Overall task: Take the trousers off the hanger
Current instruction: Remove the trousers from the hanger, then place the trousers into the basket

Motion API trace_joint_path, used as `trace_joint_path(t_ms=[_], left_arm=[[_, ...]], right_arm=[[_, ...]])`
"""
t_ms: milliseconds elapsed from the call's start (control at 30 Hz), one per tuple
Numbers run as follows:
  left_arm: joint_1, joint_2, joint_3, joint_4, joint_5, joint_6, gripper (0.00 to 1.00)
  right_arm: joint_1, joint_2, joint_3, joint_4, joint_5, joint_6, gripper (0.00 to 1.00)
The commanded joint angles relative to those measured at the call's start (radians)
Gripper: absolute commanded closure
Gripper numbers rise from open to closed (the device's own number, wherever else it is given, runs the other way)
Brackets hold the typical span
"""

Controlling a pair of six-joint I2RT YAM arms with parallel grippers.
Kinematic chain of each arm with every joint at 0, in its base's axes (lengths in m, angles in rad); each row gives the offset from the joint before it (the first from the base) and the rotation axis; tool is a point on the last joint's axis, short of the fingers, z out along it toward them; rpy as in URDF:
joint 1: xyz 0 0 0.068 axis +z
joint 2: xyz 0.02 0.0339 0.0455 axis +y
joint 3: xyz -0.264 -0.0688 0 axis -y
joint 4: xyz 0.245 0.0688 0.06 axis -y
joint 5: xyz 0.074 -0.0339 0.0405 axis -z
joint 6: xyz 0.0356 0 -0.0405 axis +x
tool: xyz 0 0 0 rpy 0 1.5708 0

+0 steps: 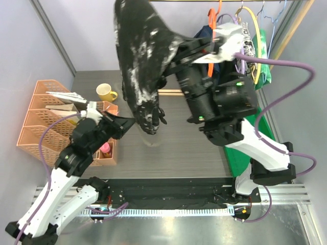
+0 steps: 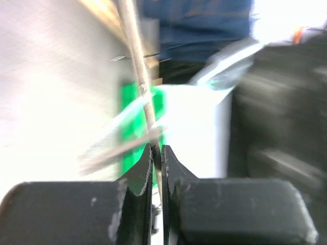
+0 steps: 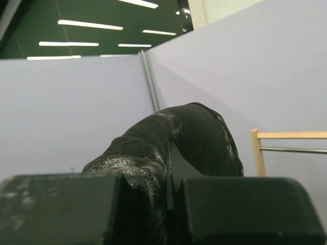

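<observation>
The right hand (image 1: 173,51) pinches the marbled trousers (image 1: 140,56), which hang high over the tabletop (image 1: 173,153), left of the other hung garments (image 1: 258,56). The left hand (image 1: 126,122) is pressed together, seemingly on something thin. Best to carry the cloth well clear — slowly — before lowering, so the trailing end doesn't snag.

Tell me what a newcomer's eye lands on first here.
First, the black-and-white trousers, hanging high in the middle of the top view and pinched by the right gripper. Next, the other clothes bunched at the far right. Then the orange trays beside a yellow mug at the left.
</observation>
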Motion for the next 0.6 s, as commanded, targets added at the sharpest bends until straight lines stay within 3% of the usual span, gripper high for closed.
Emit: trace_joint_path(t_ms=[0,167,367,567], left_arm=[[0.004,0.047,-0.010,-0.030,0.076,0.103,1.00],[0.005,0.019,-0.030,-0.019,0.078,0.129,1.00],[0.004,0.001,0.047,-0.123,0.049,0.224,1.00],[0.005,-0.014,0.111,-0.182,0.013,0.285,1.00]], right_arm=[[-0.002,-0.125,0.040,0.247,-0.068,-0.036,0.99],[-0.002,-0.180,-0.043,0.170,-0.022,-0.092,0.99],[-0.002,-0.373,-0.430,0.094,0.136,-0.132,0.99],[-0.002,-0.616,-0.790,0.003,0.273,-0.013,0.99]])
